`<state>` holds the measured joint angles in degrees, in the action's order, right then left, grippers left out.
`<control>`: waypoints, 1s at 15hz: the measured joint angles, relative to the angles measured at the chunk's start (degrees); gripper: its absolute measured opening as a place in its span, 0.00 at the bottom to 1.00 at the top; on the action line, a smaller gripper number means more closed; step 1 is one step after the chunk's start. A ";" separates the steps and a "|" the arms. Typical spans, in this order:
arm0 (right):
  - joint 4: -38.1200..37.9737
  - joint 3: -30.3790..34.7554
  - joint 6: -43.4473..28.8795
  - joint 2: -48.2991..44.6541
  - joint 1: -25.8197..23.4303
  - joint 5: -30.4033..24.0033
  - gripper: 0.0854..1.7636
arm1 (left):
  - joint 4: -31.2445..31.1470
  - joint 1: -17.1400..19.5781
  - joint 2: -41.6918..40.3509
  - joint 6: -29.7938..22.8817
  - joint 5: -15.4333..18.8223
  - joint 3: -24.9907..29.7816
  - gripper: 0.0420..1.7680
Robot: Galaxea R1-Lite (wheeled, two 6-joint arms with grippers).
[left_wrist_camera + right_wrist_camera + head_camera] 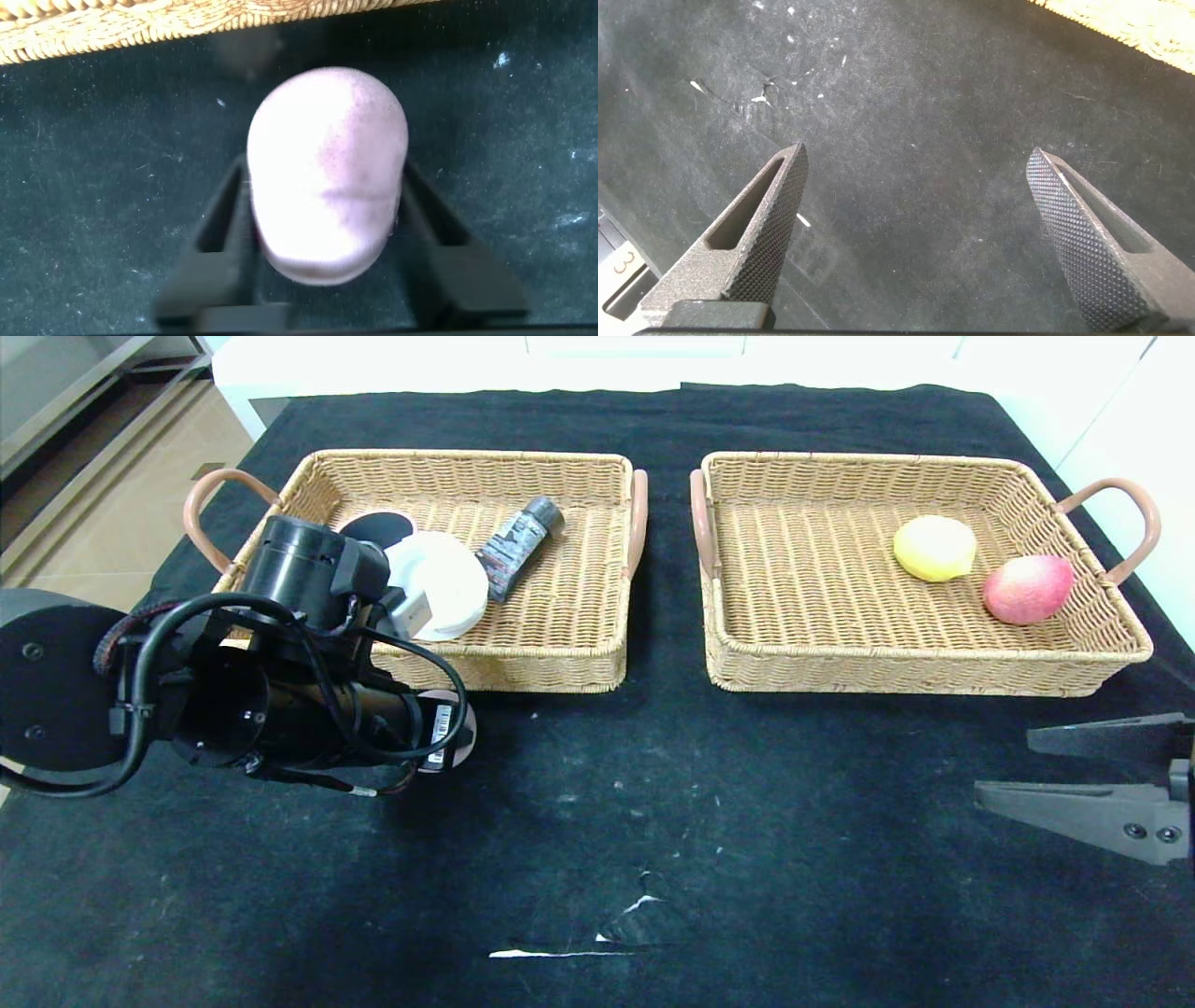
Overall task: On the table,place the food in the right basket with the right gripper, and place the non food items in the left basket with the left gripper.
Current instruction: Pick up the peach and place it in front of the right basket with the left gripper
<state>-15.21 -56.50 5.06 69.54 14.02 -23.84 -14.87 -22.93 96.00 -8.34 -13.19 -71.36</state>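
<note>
My left gripper [324, 182] is closing on the pale mauve-grey ball [327, 173], a finger on each side of it, just in front of the left basket [560, 663]. In the head view the arm hides the gripper and only an edge of the ball [464, 721] shows. The left basket holds the white dish [439, 583], the black tube [518, 549] and the pan's dark inside [378, 527], mostly hidden. The lemon [934, 548] and peach [1027, 588] lie in the right basket [896, 667]. My right gripper [1004, 765] [917, 154] is open and empty over the cloth at the front right.
The black cloth of the table [653, 803] has a small white tear [560, 952] near the front middle. A narrow gap of cloth separates the two baskets. The left basket's front wall [140, 28] shows close by in the left wrist view.
</note>
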 joint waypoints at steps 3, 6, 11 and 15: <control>0.02 0.00 0.00 0.02 0.01 0.00 0.97 | -0.20 -0.09 -0.09 0.05 0.02 -0.40 0.08; 0.02 0.00 0.01 0.12 0.01 0.01 0.97 | -0.37 -0.09 -0.17 0.07 0.02 -0.51 0.08; 0.00 0.00 0.00 0.17 0.01 0.01 0.97 | -0.61 -0.16 -0.41 0.05 0.00 -0.51 0.08; 0.00 0.00 -0.02 0.17 0.01 0.00 0.97 | -0.65 -0.44 -0.90 -0.01 0.02 -0.46 0.08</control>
<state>-15.21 -56.50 5.03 69.71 14.03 -23.84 -15.52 -23.37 95.10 -8.35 -13.17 -71.83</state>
